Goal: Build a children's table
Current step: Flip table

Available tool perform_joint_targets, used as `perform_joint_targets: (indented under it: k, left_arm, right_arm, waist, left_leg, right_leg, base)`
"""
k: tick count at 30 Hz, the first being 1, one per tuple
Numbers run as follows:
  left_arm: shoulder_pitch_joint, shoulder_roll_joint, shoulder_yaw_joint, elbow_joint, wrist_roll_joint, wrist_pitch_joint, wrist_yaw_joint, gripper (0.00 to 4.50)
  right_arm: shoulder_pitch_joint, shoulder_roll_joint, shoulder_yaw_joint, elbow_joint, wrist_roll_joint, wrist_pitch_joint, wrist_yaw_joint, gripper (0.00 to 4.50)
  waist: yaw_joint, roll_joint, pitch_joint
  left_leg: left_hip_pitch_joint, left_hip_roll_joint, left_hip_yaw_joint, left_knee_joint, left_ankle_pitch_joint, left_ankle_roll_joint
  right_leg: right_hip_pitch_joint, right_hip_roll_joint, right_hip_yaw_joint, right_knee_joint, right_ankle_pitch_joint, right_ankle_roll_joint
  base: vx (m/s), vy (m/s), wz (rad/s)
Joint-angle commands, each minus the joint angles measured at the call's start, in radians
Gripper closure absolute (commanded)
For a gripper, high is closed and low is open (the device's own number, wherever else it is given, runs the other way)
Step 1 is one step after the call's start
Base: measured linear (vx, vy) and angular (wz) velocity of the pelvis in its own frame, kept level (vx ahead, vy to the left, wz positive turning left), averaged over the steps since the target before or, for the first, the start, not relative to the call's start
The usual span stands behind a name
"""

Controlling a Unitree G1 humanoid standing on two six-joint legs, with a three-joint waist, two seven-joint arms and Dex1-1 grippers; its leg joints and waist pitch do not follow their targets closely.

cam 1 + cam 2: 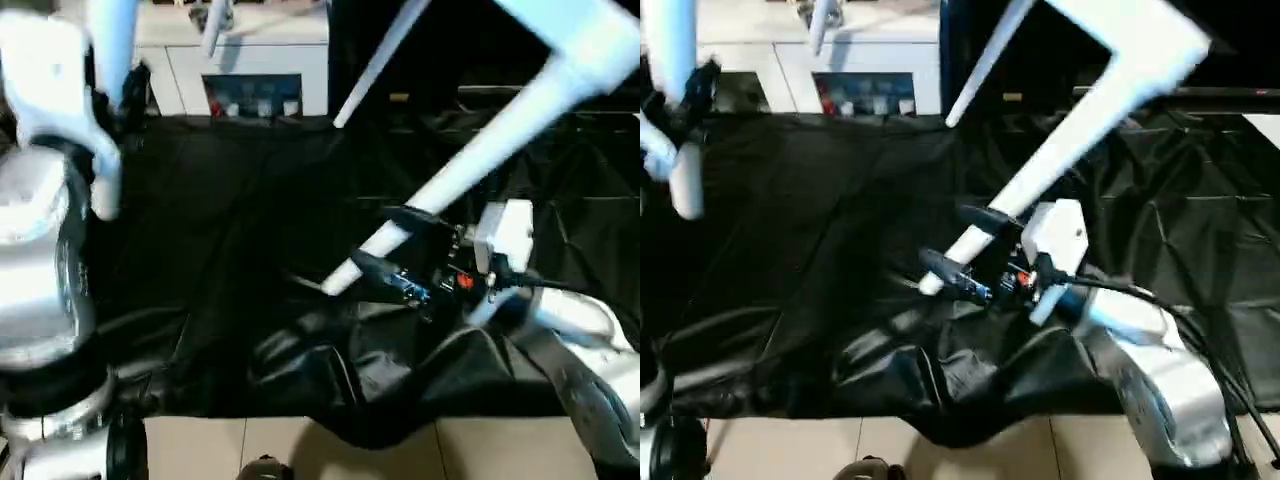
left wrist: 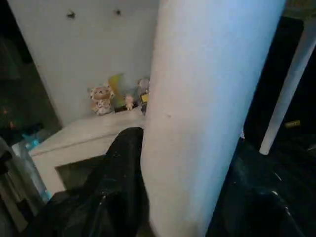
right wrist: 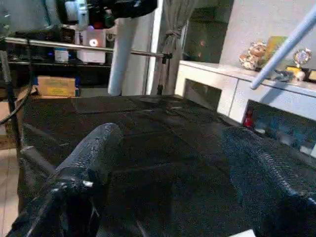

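Setting: an indoor room laid out as a robot test area.
Work surface: black sheet (image 1: 250, 230), creased, spread across the work area.
Floor: pale tiles (image 1: 300, 450).
Furnishing: white cabinet (image 1: 245, 70) with glass doors against the wall.
Ornaments: small figurines (image 2: 102, 98) on the cabinet top.
Storage: cardboard box (image 3: 55, 86) under a metal rail (image 3: 84, 47).

The two head views look forward and down from a little apart, sharing the black-draped desk (image 1: 250, 220), the long white tapered tube leg (image 1: 1040, 190) slanting across it, and the white cabinet with glass doors (image 1: 855, 75) behind. The left wrist view sits very near a white tube leg (image 2: 207, 113), facing that cabinet's top and its small toy figures (image 2: 102, 98). The right wrist view looks low across the desk toward the same cabinet.
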Motion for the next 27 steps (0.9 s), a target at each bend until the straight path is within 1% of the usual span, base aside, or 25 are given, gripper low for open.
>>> perform_joint_targets:
  k: [1, 2, 3, 4, 5, 7, 8, 9, 11, 12, 13, 15, 16, 18, 19, 20, 21, 22, 23, 24, 26, 27]
  left_arm:
    - [0.027, -0.021, 0.001, -0.03, -0.039, -0.004, 0.009, 2.57]
    - [0.05, -0.028, 0.003, -0.039, -0.041, -0.006, 0.014, 2.6]
    - [0.06, -0.03, 0.005, -0.043, -0.042, -0.007, 0.015, 2.62]
    - [0.071, -0.033, 0.008, -0.048, -0.043, -0.011, 0.015, 2.65]
    - [0.085, -0.033, 0.008, -0.054, -0.044, -0.019, 0.011, 2.67]
    - [0.098, -0.035, 0.009, -0.06, -0.045, -0.027, 0.008, 2.74]
    - [0.112, -0.037, 0.014, -0.068, -0.053, -0.037, 0.008, 2.76]
    - [0.14, -0.023, 0.015, -0.074, -0.056, -0.062, 0.004, 2.77]
    - [0.155, -0.018, 0.023, -0.074, -0.059, -0.072, 0.006, 2.78]
    - [0.171, -0.012, 0.032, -0.076, -0.064, -0.086, 0.008, 2.8]
    - [0.171, -0.012, 0.032, -0.076, -0.064, -0.086, 0.008, 2.8]
    - [0.184, -0.005, 0.035, -0.075, -0.066, -0.094, 0.008, 2.8]
    - [0.195, -0.004, 0.04, -0.076, -0.072, -0.103, 0.005, 2.8]
    - [0.211, -0.001, 0.04, -0.076, -0.073, -0.109, 0.001, 2.8]
    - [0.239, -0.006, 0.04, -0.069, -0.09, -0.128, -0.009, 2.8]
    - [0.259, -0.012, 0.036, -0.062, -0.11, -0.14, -0.024, 2.8]
    - [0.26, -0.012, 0.036, -0.062, -0.111, -0.14, -0.024, 2.8]
    - [0.272, -0.016, 0.033, -0.058, -0.125, -0.148, -0.034, 2.8]
    - [0.287, -0.021, 0.029, -0.047, -0.138, -0.158, -0.043, 2.8]
    - [0.312, -0.022, 0.021, -0.027, -0.149, -0.174, -0.058, 2.8]
    - [0.336, -0.011, 0.009, -0.003, -0.137, -0.192, -0.063, 2.8]
    - [0.336, -0.011, 0.009, -0.003, -0.137, -0.192, -0.063, 2.8]
  right_arm:
    - [0.018, 0.005, -0.036, -0.027, 0.016, 0.015, -0.028, 0.62]
    - [0.031, 0.012, -0.05, -0.032, 0.021, 0.018, -0.045, 0.55]
    - [0.038, 0.015, -0.059, -0.034, 0.025, 0.019, -0.054, 0.52]
    - [0.046, 0.011, -0.072, -0.042, 0.052, 0.035, -0.05, 0.42]
    - [0.056, -0.003, -0.086, -0.05, 0.065, 0.047, -0.044, 0.29]
    - [0.064, -0.016, -0.099, -0.055, 0.076, 0.056, -0.034, 0.09]
    - [0.074, -0.036, -0.112, -0.057, 0.08, 0.063, -0.022, 0.04]
    - [0.091, -0.074, -0.144, -0.045, 0.067, 0.062, -0.004, 0.01]
    - [0.099, -0.096, -0.175, -0.024, 0.055, 0.055, 0.003, 0.0]
    - [0.106, -0.119, -0.206, -0.003, 0.041, 0.046, 0.006, 0.0]
    - [0.106, -0.119, -0.206, -0.003, 0.041, 0.046, 0.006, 0.0]
    - [0.105, -0.128, -0.224, 0.011, 0.029, 0.039, -0.003, 0.0]
    - [0.099, -0.13, -0.232, 0.02, 0.018, 0.038, -0.022, 0.0]
    - [0.089, -0.126, -0.234, 0.032, 0.004, 0.032, -0.043, 0.0]
    - [0.071, -0.115, -0.218, 0.047, -0.005, 0.041, -0.075, 0.0]
    - [0.064, -0.103, -0.198, 0.055, -0.024, 0.048, -0.094, 0.0]
    - [0.064, -0.103, -0.197, 0.055, -0.024, 0.048, -0.094, 0.0]
    - [0.062, -0.096, -0.183, 0.058, -0.036, 0.052, -0.104, 0.0]
    - [0.057, -0.08, -0.164, 0.065, -0.053, 0.058, -0.119, 0.0]
    - [0.045, -0.055, -0.135, 0.083, -0.093, 0.071, -0.161, 0.0]
    - [0.028, -0.019, -0.116, 0.103, -0.107, 0.082, -0.195, 0.0]
    - [0.028, -0.019, -0.116, 0.103, -0.107, 0.082, -0.195, 0.0]
  waist:
    - [-0.007, -0.007, -0.063]
    - [-0.008, -0.008, -0.062]
    - [-0.007, -0.01, -0.06]
    - [-0.007, -0.009, -0.058]
    - [-0.009, -0.011, -0.057]
    - [-0.007, -0.01, -0.054]
    - [-0.008, -0.012, -0.053]
    - [-0.007, -0.011, -0.051]
    - [-0.007, -0.012, -0.049]
    - [-0.007, -0.009, -0.048]
    - [-0.01, -0.013, -0.046]
    - [-0.011, -0.014, -0.046]
    - [-0.014, -0.012, -0.046]
    - [-0.015, -0.014, -0.046]
    - [-0.017, -0.015, -0.046]
    - [-0.018, -0.015, -0.046]
    - [-0.024, -0.018, -0.046]
    - [-0.025, -0.017, -0.047]
    - [-0.027, -0.018, -0.047]
    - [-0.028, -0.018, -0.047]
    - [-0.032, -0.018, -0.048]
    - [-0.032, -0.016, -0.049]
  left_leg:
    - [0.033, 0.057, -0.028, -0.073, -0.223, 0.028]
    - [0.032, 0.057, -0.028, -0.073, -0.224, 0.028]
    - [0.033, 0.056, -0.026, -0.075, -0.237, 0.028]
    - [0.035, 0.055, -0.027, -0.076, -0.263, 0.02]
    - [0.036, 0.055, -0.027, -0.078, -0.281, 0.016]
    - [0.039, 0.057, -0.028, -0.08, -0.306, 0.005]
    - [0.038, 0.058, -0.029, -0.081, -0.312, 0.001]
    - [0.041, 0.059, -0.03, -0.083, -0.338, -0.01]
    - [0.041, 0.059, -0.031, -0.085, -0.355, -0.016]
    - [0.045, 0.059, -0.031, -0.085, -0.375, -0.023]
    - [0.043, 0.058, -0.033, -0.086, -0.388, -0.027]
    - [0.044, 0.057, -0.033, -0.086, -0.396, -0.03]
    - [0.042, 0.057, -0.034, -0.087, -0.395, -0.031]
    - [0.044, 0.057, -0.034, -0.087, -0.393, -0.033]
    - [0.043, 0.057, -0.035, -0.087, -0.387, -0.032]
    - [0.042, 0.057, -0.035, -0.087, -0.386, -0.031]
    - [0.039, 0.055, -0.033, -0.087, -0.378, -0.032]
    - [0.042, 0.056, -0.031, -0.086, -0.373, -0.03]
    - [0.041, 0.054, -0.029, -0.085, -0.366, -0.027]
    - [0.041, 0.055, -0.029, -0.085, -0.365, -0.026]
    - [0.039, 0.053, -0.029, -0.086, -0.35, -0.029]
    - [0.043, 0.054, -0.028, -0.085, -0.365, -0.034]
  right_leg:
    - [0.027, -0.058, 0.036, -0.078, -0.108, -0.159]
    - [0.028, -0.059, 0.036, -0.078, -0.111, -0.158]
    - [0.027, -0.06, 0.036, -0.082, -0.139, -0.152]
    - [0.025, -0.06, 0.037, -0.087, -0.183, -0.142]
    - [0.026, -0.061, 0.038, -0.09, -0.216, -0.131]
    - [0.023, -0.061, 0.039, -0.096, -0.255, -0.114]
    - [0.023, -0.061, 0.039, -0.096, -0.26, -0.111]
    - [0.023, -0.062, 0.039, -0.099, -0.28, -0.101]
    - [0.022, -0.063, 0.04, -0.102, -0.296, -0.097]
    - [0.018, -0.063, 0.041, -0.105, -0.313, -0.096]
    - [0.021, -0.063, 0.039, -0.106, -0.325, -0.094]
    - [0.018, -0.063, 0.039, -0.107, -0.327, -0.093]
    - [0.019, -0.063, 0.038, -0.107, -0.322, -0.094]
    - [0.018, -0.062, 0.038, -0.106, -0.313, -0.096]
    - [0.02, -0.062, 0.038, -0.104, -0.301, -0.1]
    - [0.02, -0.062, 0.038, -0.104, -0.296, -0.104]
    - [0.021, -0.061, 0.037, -0.101, -0.286, -0.111]
    - [0.019, -0.06, 0.039, -0.102, -0.275, -0.112]
    - [0.019, -0.06, 0.039, -0.101, -0.269, -0.116]
    - [0.019, -0.06, 0.039, -0.102, -0.268, -0.116]
    - [0.019, -0.057, 0.038, -0.099, -0.256, -0.119]
    - [0.016, -0.057, 0.039, -0.099, -0.263, -0.117]
  base:
    - [0.0, 0.0, 0.0]
    - [0.0, 0.0, 0.0]
    - [0.0, 0.0, 0.0]
    - [0.0, 0.0, 0.0]
    - [0.0, 0.0, 0.0]
    - [0.0, 0.0, 0.0]
    - [0.0, 0.0, 0.0]
    - [0.0, 0.0, 0.0]
    - [0.0, 0.0, 0.0]
    - [0.0, 0.0, 0.0]
    - [0.0, 0.0, 0.0]
    - [0.0, 0.0, 0.0]
    - [0.0, 0.0, 0.0]
    - [0.0, 0.0, 0.0]
    - [0.0, 0.0, 0.0]
    - [0.0, 0.0, 0.0]
    - [0.0, 0.0, 0.0]
    - [0.0, 0.0, 0.0]
    - [0.0, 0.0, 0.0]
    - [0.0, 0.0, 0.0]
    - [0.0, 0.0, 0.0]
    - [0.0, 0.0, 0.0]
